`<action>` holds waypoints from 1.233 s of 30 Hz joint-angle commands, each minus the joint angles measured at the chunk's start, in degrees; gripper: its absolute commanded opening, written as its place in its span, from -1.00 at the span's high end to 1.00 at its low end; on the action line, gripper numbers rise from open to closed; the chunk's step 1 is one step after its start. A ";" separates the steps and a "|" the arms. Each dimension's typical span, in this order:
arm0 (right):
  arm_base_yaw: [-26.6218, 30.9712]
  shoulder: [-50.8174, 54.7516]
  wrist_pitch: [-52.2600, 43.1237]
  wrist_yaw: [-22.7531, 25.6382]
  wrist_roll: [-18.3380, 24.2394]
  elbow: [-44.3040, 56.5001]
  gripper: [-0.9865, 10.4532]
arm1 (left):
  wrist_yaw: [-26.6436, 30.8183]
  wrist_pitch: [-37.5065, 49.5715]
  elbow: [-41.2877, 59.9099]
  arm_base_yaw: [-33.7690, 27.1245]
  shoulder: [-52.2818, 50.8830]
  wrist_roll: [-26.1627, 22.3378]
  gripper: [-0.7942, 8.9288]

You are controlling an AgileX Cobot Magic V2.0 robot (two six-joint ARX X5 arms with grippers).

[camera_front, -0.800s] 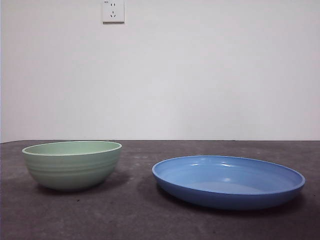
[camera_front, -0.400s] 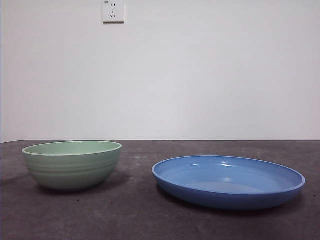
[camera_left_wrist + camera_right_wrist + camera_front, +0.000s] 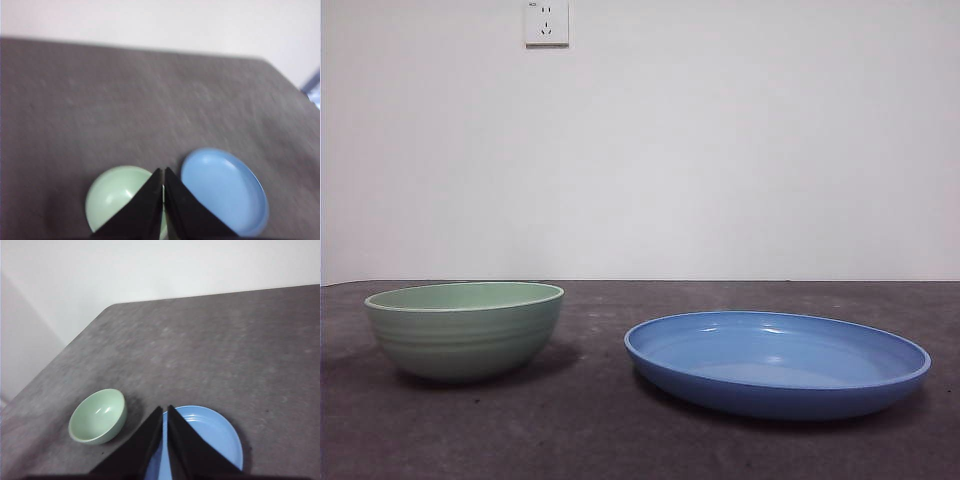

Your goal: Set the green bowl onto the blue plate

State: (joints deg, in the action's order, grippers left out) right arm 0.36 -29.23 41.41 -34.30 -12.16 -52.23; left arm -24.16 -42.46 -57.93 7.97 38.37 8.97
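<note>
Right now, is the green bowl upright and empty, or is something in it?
Upright and empty. The green bowl stands rim up on the table, beside the blue plate; the right wrist view shows its bare inside.

Left wrist view blurred throughout | left gripper (image 3: 163, 176) hides the green bowl (image 3: 116, 197)'s near side from you | right gripper (image 3: 165, 412) covers part of the blue plate (image 3: 216, 437) | wall socket (image 3: 546, 20) cut off by front view's top edge
</note>
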 commanded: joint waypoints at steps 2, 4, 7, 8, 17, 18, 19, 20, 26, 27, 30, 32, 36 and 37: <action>-1.75 -2.27 -0.11 -1.95 2.56 -1.90 0.81 | -1.81 -3.41 -4.11 1.62 3.69 -5.62 0.82; -3.54 -3.28 0.09 -1.92 2.97 -2.23 0.81 | -2.60 -3.76 -4.61 2.84 5.01 -6.69 0.82; -5.99 -4.63 1.73 -1.86 5.33 -2.25 0.81 | -3.08 -3.93 -4.59 4.20 6.38 -7.13 0.82; -6.54 -5.01 2.49 -1.81 6.12 -2.25 0.81 | -3.08 -4.04 -4.59 4.46 6.73 -7.10 0.82; -7.69 -5.86 4.48 -1.70 9.64 -2.23 0.81 | -3.08 -4.28 -4.59 4.92 8.28 -7.06 0.82; -7.69 -5.86 4.48 -1.70 9.64 -2.25 0.81 | -3.08 -4.26 -4.59 4.92 8.28 -7.08 0.82; -7.69 -5.86 4.50 -1.70 9.64 -2.25 0.81 | -3.06 -4.26 -4.59 4.92 8.35 -7.08 0.82; -7.69 -5.86 4.50 -1.70 9.64 -2.23 0.81 | -3.06 -4.28 -4.59 4.92 8.39 -7.08 0.81; -7.69 -5.86 4.50 -1.70 9.86 -2.23 0.40 | -3.06 -4.31 -4.59 4.92 8.44 -7.04 0.38; -7.69 -5.88 4.48 -1.70 9.84 -2.25 0.29 | -3.08 -4.28 -4.59 4.92 8.44 -7.04 0.25; -7.69 -5.86 4.50 -1.68 9.79 -2.23 -0.11 | -3.06 -4.28 -4.59 4.92 8.44 -7.02 -0.23; -7.69 -5.86 4.50 -1.68 9.79 -2.23 -0.25 | -3.04 -4.28 -4.59 4.92 8.44 -7.02 -0.46; -7.69 -5.86 4.50 -1.73 9.81 -2.23 -0.26 | -3.02 -4.33 -4.59 4.92 8.59 -7.06 -0.52; -7.69 -5.86 4.50 -1.73 9.81 -2.23 -0.26 | -2.99 -4.31 -4.59 4.92 8.76 -7.06 -0.51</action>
State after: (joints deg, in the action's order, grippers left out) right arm -7.16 -34.89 46.26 -35.94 -2.76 -53.54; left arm -26.98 -47.13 -61.23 12.67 46.54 2.24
